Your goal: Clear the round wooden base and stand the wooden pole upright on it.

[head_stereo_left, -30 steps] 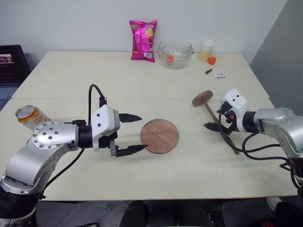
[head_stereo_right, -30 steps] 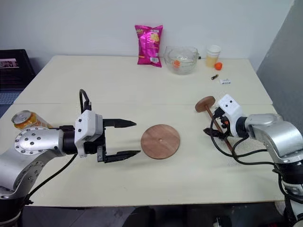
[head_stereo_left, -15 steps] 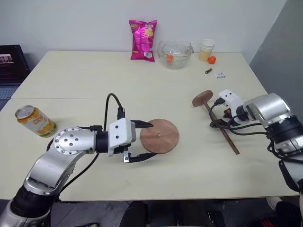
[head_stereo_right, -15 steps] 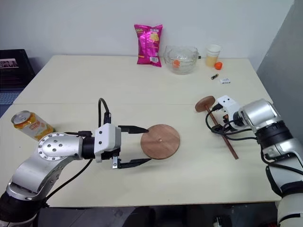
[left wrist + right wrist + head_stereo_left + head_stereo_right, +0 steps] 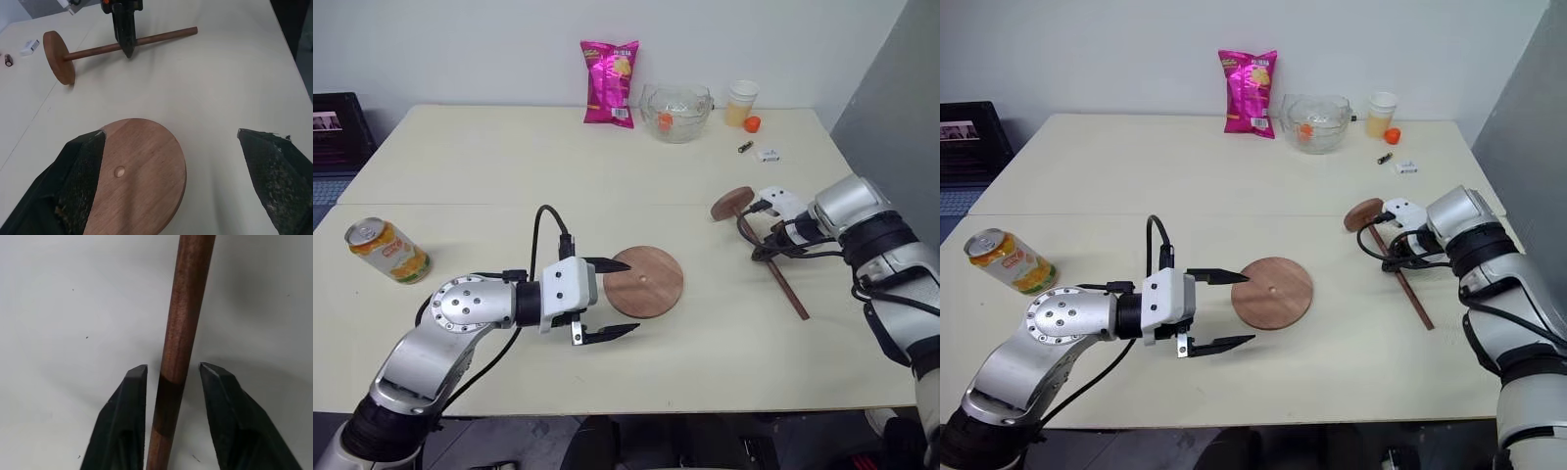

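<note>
The round wooden base [image 5: 643, 281] lies flat mid-table with nothing on it, its small centre hole visible [image 5: 119, 171]. My left gripper [image 5: 617, 297] is open and level, its fingertips at the base's left edge, one tip over the rim. The wooden pole [image 5: 771, 262] lies on the table at the right, its fixed disc [image 5: 731, 204] at the far end. My right gripper [image 5: 766, 245] points down over the middle of the pole. Its fingers [image 5: 128, 401] have closed in on both sides of the rod [image 5: 183, 328].
An orange drink can [image 5: 386, 251] stands at the left. Along the far edge are a pink snack bag [image 5: 609, 82], a glass bowl [image 5: 675, 111], a cup [image 5: 741, 103] and small bits [image 5: 765, 154]. The table's right edge is near the pole.
My right gripper swung over the pole, tipped downward, and its fingers went from wide apart to close around the rod. My left gripper shifted right to the base's edge.
</note>
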